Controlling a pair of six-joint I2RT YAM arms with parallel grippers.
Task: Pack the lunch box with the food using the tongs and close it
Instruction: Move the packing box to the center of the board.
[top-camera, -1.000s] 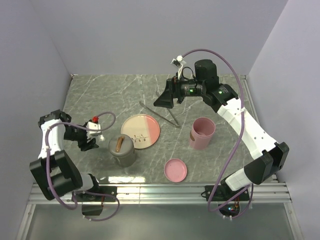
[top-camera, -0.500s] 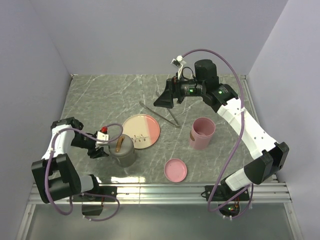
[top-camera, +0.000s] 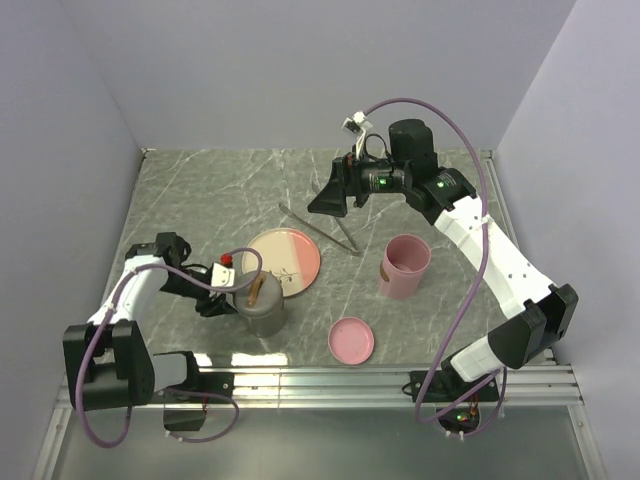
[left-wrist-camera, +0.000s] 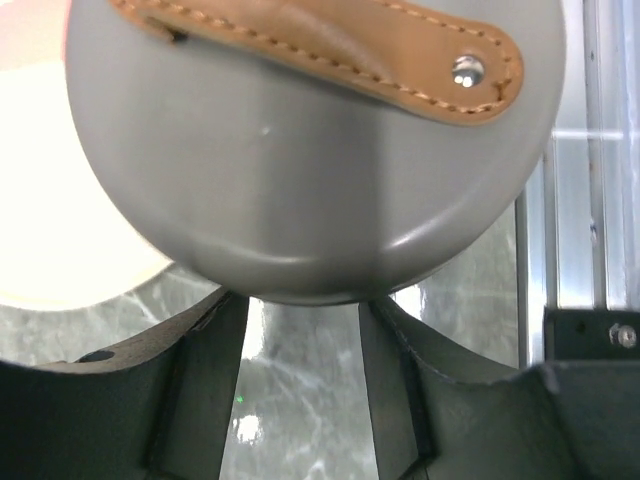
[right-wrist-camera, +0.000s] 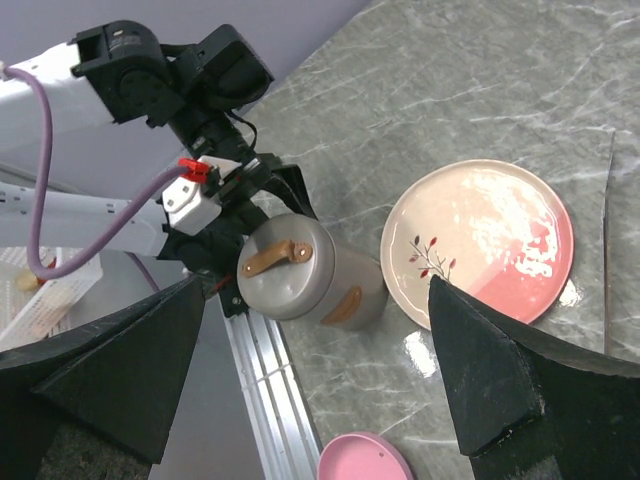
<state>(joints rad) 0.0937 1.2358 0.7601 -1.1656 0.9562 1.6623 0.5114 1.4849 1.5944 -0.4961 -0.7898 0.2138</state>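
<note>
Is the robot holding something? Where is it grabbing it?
Cannot tell. The left fingers are at the grey pot's side, their tips hidden under its lid. The right fingers are open and empty.

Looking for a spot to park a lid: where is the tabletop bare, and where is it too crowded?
Widest bare patch: the far-left table, bordered by the back wall, the tongs and the plate. A smaller strip lies at the near edge between the grey tin and the pink dish. Crowded: plate, tongs, pink cup and dish cluster mid-table.
</note>
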